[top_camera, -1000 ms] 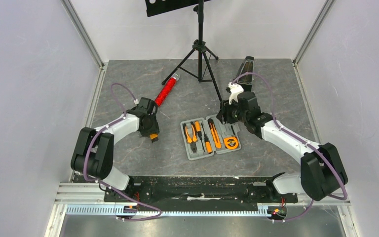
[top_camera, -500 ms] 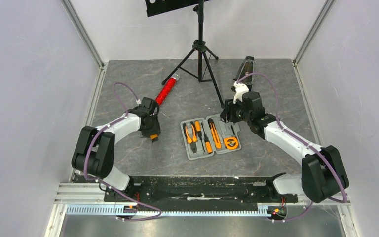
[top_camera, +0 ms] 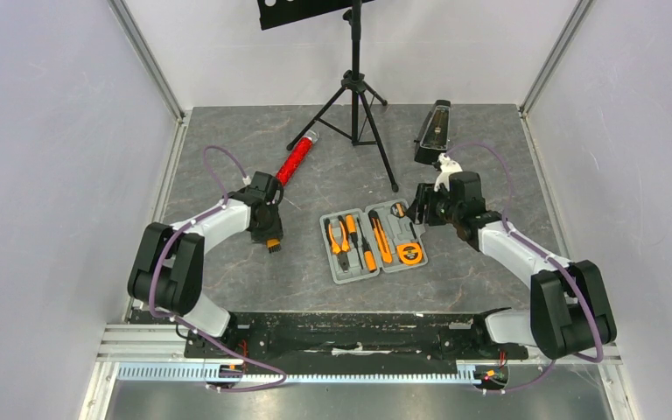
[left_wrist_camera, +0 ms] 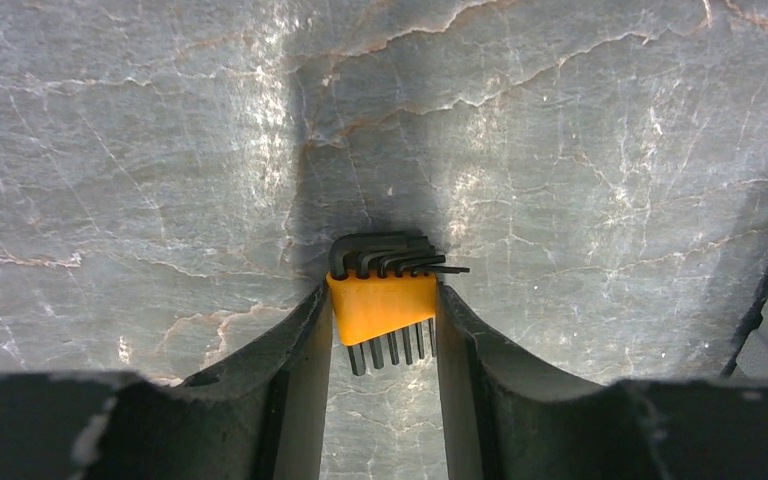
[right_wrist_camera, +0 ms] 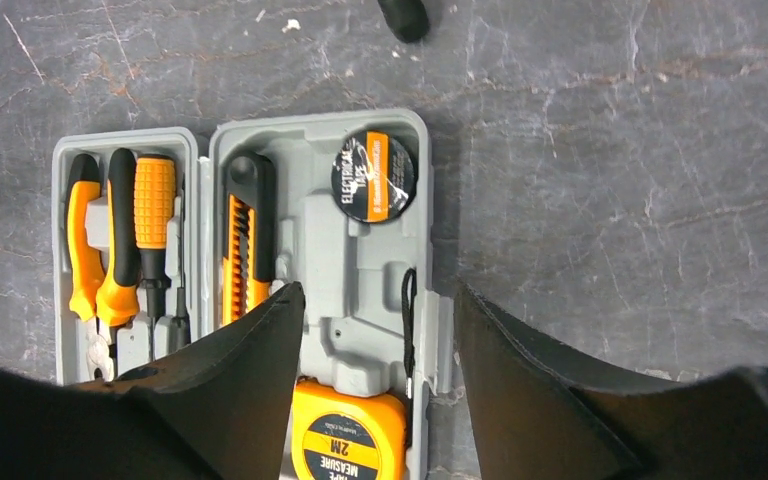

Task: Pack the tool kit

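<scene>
In the top view the open grey case [top_camera: 343,274] lies flat at the centre of the frame on the dark marbled table [top_camera: 490,157].

The right wrist view looks straight down on the case. In its right half, a black roll of tape [right_wrist_camera: 373,176] near the upper centre of the frame reads "ELECTRICAL TAPE" beside an orange stripe. At the bottom centre a yellow tape measure [right_wrist_camera: 350,440] reads "2M MEASURE", with the line below cut off by the frame edge. An orange-and-black knife [right_wrist_camera: 248,240] lies just left of the middle. Pliers [right_wrist_camera: 90,260] and a screwdriver [right_wrist_camera: 155,210] fill the left half.

The right gripper [right_wrist_camera: 375,295] hangs over the case with its fingers spread and nothing between them.

The left gripper [left_wrist_camera: 381,292] pinches an orange-holdered hex key set [left_wrist_camera: 380,308], a finger pressed against each side. It sits left of the case and well apart from it.

A red glittery cylinder [top_camera: 295,162], a tripod stand [top_camera: 356,87] and a black metronome [top_camera: 433,131] stand in the upper part of the top view.
</scene>
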You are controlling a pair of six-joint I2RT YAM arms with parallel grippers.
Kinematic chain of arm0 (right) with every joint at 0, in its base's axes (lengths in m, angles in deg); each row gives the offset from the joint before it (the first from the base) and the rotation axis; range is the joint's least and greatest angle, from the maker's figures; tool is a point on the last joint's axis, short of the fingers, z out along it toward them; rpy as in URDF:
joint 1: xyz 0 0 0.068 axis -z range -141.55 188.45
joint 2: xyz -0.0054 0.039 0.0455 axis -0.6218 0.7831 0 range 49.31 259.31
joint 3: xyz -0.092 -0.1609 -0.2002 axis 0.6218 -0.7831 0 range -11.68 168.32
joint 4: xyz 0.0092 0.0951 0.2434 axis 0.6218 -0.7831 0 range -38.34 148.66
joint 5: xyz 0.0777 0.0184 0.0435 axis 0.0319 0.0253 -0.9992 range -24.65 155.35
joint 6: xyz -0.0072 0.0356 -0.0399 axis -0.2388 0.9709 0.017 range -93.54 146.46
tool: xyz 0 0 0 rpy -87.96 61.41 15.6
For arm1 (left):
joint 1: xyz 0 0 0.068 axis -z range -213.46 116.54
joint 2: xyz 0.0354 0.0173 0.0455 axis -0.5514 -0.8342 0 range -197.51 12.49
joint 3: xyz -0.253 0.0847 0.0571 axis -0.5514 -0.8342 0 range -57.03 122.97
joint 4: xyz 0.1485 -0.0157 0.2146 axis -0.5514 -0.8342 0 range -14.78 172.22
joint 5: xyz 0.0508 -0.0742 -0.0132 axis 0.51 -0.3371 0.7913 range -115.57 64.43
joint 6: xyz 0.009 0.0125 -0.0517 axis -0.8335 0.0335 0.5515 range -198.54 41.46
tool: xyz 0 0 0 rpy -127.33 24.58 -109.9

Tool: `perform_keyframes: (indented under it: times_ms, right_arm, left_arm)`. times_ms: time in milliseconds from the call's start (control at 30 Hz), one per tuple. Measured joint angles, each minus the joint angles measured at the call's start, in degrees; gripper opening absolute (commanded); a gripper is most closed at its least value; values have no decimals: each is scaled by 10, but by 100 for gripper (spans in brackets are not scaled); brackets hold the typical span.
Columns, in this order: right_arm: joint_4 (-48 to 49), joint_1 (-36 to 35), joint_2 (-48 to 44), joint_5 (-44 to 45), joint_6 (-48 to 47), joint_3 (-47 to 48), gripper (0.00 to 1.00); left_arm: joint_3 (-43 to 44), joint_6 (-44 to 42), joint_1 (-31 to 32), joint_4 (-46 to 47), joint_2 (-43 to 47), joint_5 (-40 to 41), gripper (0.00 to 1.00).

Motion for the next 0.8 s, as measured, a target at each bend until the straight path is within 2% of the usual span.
perform_keyframes:
  times_ms: [333,533,667,800]
  right_arm:
    - [25,38,38,-90,22,-39,61]
    - [45,37,65,-118,33,-61,57]
    - [63,18,72,-120,52,-74,55]
    - [86,-45,73,-124,84,-76,54]
  left_arm:
    - [13,-11,3,-9,55,-20,28]
    - [40,-17,26,-6,78,-41,29]
    - [48,-17,53,-3,79,-54,29]
    - [53,-17,75,-3,79,-62,29]
